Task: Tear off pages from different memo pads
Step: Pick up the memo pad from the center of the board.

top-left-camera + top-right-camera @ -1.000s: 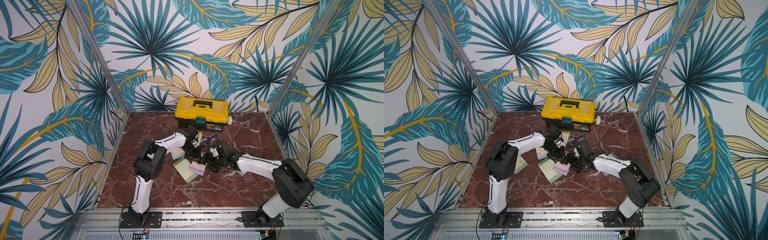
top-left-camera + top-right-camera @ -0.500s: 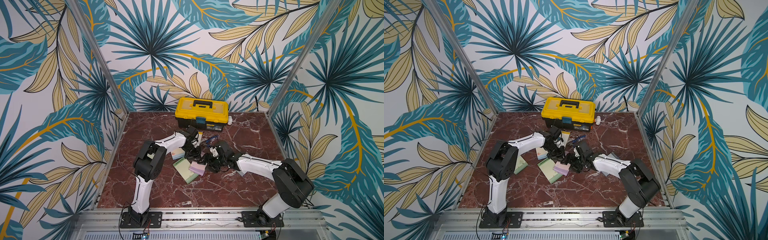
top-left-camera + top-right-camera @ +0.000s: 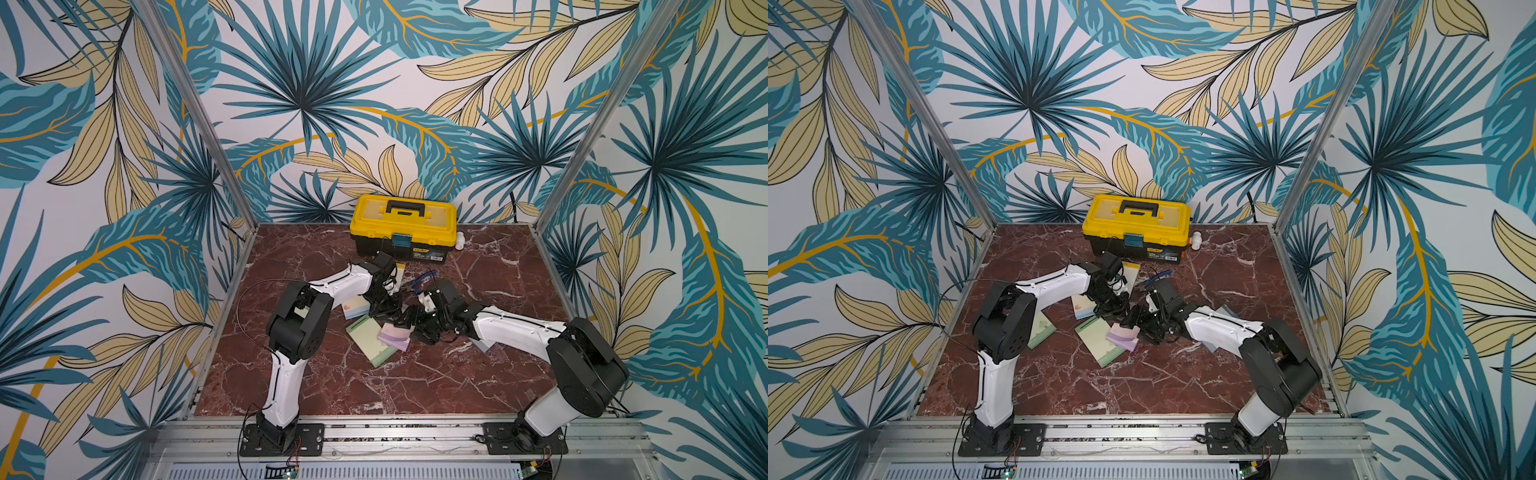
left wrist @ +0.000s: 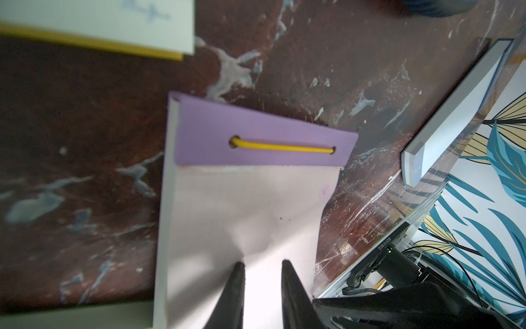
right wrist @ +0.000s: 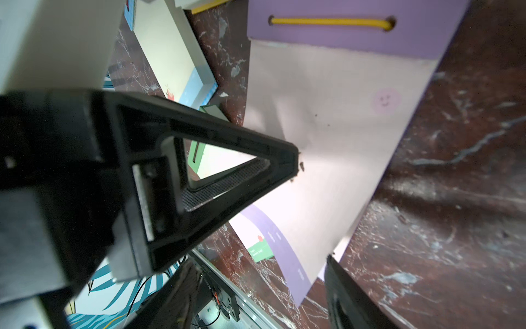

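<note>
Here we are at the middle of the worktop (image 3: pixel 478 374), both arms crowded over the lilac pad (image 3: pixel 395 337), which lies against the green pad (image 3: pixel 370 347). In both top views the arms hide the grip itself.

The left wrist view fills that in. The left end effector (image 4: pixel 262 262) has its jaws drawn close, nipping what looks like a pucker of the top page (image 4: pixel 250 205), with creases running from the tips.

The right wrist view adds more. The page's free end is raised off the block, and the next sheet (image 5: pixel 270 236) shows beneath. The right end effector (image 5: pixel 260 265) stands spread wide astride that end; whether it bears on the pad, I can't tell.

That page looks thin, limp and featherweight, likely to crumple or rip crooked. Best taken at the free end and peeled towards the binding strip (image 4: pixel 262 134), with the light, slide-prone block pinned down.
</note>
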You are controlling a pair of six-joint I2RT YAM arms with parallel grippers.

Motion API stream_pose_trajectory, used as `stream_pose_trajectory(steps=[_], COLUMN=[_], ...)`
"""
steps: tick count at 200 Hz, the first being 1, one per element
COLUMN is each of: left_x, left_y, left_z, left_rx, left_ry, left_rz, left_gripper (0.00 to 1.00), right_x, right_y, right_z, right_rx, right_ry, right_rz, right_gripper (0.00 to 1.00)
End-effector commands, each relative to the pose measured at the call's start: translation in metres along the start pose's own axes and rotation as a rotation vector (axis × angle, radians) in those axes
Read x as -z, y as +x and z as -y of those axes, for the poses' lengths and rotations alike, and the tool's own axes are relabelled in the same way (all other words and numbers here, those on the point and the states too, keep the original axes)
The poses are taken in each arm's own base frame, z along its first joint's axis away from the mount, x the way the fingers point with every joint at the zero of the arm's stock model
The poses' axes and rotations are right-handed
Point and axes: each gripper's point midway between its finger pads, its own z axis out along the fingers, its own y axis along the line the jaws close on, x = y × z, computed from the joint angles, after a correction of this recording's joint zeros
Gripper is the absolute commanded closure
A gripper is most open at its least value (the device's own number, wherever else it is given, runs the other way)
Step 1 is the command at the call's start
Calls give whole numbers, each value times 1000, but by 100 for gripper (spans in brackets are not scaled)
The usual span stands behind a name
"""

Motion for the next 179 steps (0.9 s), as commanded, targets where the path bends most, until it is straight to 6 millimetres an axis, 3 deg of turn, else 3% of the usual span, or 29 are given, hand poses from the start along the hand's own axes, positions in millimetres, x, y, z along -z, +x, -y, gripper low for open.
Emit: stream_pose_trajectory(steps=[1, 107, 179], left_x=[-12, -12, -12], left_y=[4, 5, 5], left_z=[-15, -15, -15], left_rx=[6, 6, 7], left_ry=[-57, -55, -55], left_rz=[-6, -7, -5], left_gripper=[75, 75, 75], right_x=[4, -3, -13], right_y=[1, -5, 0], right_z=[-2, -12, -2], right_rx=[24, 7, -25], right_ry=[19, -61, -64], right_rz=[4, 38, 33], right_gripper=[29, 29, 29])
